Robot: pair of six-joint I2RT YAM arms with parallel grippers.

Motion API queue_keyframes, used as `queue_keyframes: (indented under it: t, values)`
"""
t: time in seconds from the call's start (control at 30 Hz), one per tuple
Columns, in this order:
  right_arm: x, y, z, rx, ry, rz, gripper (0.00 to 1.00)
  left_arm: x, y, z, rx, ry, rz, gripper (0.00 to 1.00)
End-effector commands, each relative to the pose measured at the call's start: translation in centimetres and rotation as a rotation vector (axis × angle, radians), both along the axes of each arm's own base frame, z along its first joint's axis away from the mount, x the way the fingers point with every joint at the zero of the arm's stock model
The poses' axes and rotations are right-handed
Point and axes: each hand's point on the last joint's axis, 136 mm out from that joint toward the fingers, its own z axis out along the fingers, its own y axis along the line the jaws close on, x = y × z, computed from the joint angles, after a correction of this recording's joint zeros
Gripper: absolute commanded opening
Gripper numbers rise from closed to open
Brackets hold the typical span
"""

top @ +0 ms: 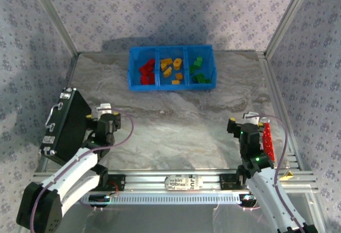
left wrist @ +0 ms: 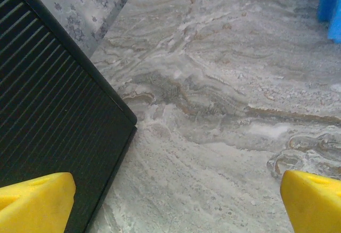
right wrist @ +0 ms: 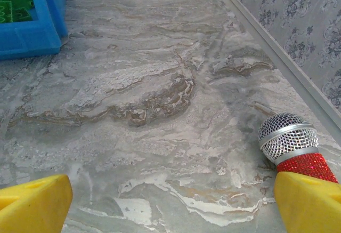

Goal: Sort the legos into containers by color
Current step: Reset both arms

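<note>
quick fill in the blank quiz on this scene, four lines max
1. In the blue bin, the red legos fill the ____ compartment.
2. The green legos fill the ____ compartment.
3. The microphone beside the right gripper has a ____ glittery handle.
4. The black case stands beside the left gripper, whose jaws are ____.
Missing words: left; right; red; open

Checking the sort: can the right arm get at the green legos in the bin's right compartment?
Probably yes: bare table lies between its open fingers and the blue bin, and the green legos sit uncovered.
</note>
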Motion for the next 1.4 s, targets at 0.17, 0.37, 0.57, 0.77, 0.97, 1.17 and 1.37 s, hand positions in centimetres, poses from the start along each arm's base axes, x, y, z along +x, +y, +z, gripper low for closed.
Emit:
queue_keyframes:
  t: [0.17,0.37,0.57,0.77,0.97,1.17,1.37]
  values:
    - [0.7,-1.2,0.6,0.023,-0.084,-0.056,0.99,-1.2,1.4,1.5,-0.049,-0.154,0.058,0.99]
    - [1.3,-2.2,0.8,0.025,-0.128,-0.101,0.99,-1.5,1.9,2.1,-0.085,-0.243,0.063,1.0]
    - [2.2,-2.5,0.8,0.022,-0.129,-0.114,0.99,-0.8,2.1,2.0,-0.113,-0.268,0.06,1.0]
    - [3.5,-2.5,0.6,0.004,-0.115,-0.116,0.99,-0.2,2.4,2.0,-0.097,-0.275,0.062,1.0]
    - [4.8,-2.1,0.3,-0.011,-0.079,-0.089,0.99,0.4,2.9,1.8,-0.104,-0.264,0.073,1.0]
    - [5.3,-2.4,0.7,-0.017,-0.121,-0.105,0.99,0.9,3.1,1.9,-0.082,-0.27,0.081,0.99]
    - [6.3,-2.2,0.6,-0.03,-0.127,-0.092,0.99,2.0,2.7,1.6,-0.07,-0.242,0.058,1.0]
